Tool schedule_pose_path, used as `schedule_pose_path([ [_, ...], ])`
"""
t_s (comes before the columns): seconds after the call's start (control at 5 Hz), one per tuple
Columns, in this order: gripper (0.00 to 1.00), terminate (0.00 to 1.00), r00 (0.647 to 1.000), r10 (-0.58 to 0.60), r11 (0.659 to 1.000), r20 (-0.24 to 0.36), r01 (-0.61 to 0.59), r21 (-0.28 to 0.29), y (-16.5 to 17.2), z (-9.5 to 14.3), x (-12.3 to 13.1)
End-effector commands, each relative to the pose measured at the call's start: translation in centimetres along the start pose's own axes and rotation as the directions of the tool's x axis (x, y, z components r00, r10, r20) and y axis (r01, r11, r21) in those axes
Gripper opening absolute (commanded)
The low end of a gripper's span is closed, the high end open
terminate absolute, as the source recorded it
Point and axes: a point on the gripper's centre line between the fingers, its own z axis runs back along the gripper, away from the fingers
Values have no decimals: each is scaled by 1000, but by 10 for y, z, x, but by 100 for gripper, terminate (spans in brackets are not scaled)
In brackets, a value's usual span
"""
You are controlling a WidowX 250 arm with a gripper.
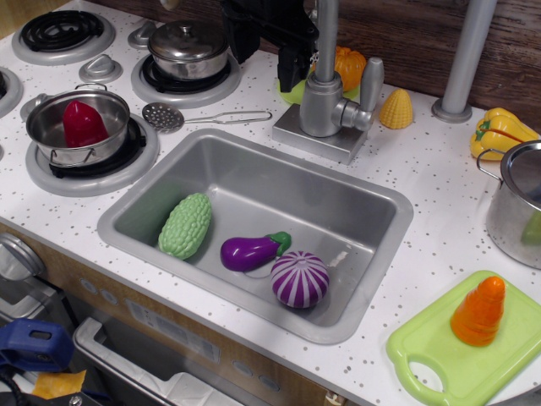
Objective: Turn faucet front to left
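The grey faucet stands on its square base plate behind the sink. Its thin spout pipe rises straight up out of the top of the frame. The paddle-shaped lever sticks up on its right side. My black gripper hangs just left of the spout pipe, above the counter's back edge. Its fingers stand apart with nothing between them. It does not touch the faucet.
The sink holds a green gourd, an eggplant and a purple onion. Nearby are a lidded pot, a strainer spoon, a corn piece, an orange toy and a thick grey pole.
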Motion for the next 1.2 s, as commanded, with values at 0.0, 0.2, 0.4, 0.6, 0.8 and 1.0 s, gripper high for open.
schedule_pose_path([
  [0.0,100,0,999,-26,1000,48,25,14,15,12,17],
  [0.2,100,0,998,-44,999,47,44,13,23,11,21],
  [0.4,100,0,997,-56,998,54,55,18,29,10,22],
  [0.6,100,0,996,-57,998,74,55,28,32,7,23],
  [0.8,100,0,994,-48,998,101,42,54,35,4,25],
  [1.0,100,0,995,-39,998,93,33,60,38,6,24],
])
